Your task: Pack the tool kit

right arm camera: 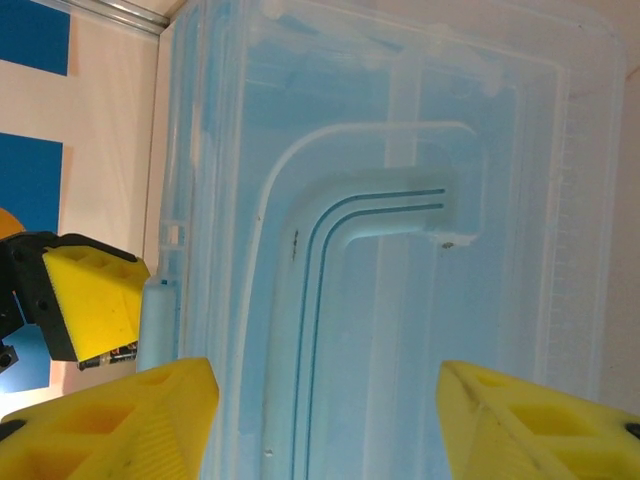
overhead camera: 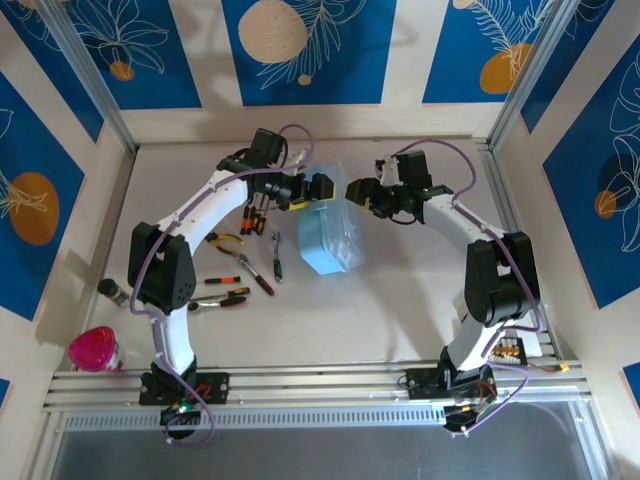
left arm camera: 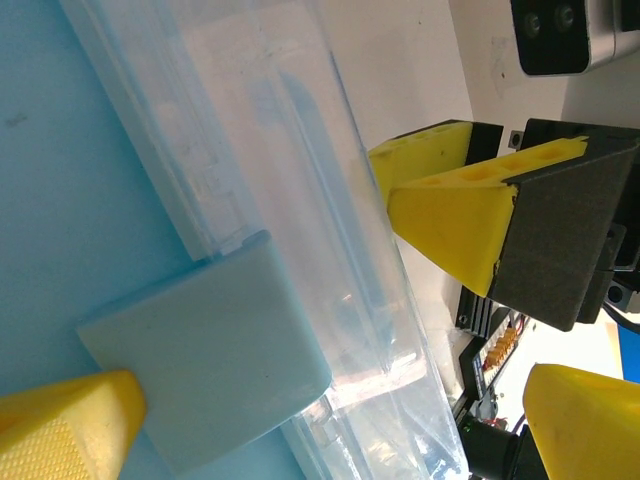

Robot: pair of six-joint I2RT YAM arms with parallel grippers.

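Mid-frame, the light-looking, slippery case [overhead camera: 330, 245] is being flanked by the spread left claw [overhead camera: 322, 188] and right claw [overhead camera: 356, 191], its handle [right arm camera: 320, 260] being favoured.

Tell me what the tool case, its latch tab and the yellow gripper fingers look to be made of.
Tool case: translucent light-blue plastic, fairly glossy, with moulded ridges and a see-through lid.
Latch tab: opaque pale-blue plastic with a smooth, satin surface.
Yellow gripper fingers: probably matte printed plastic, judging by the fine surface texture and open hollow cells, though this is not certain.
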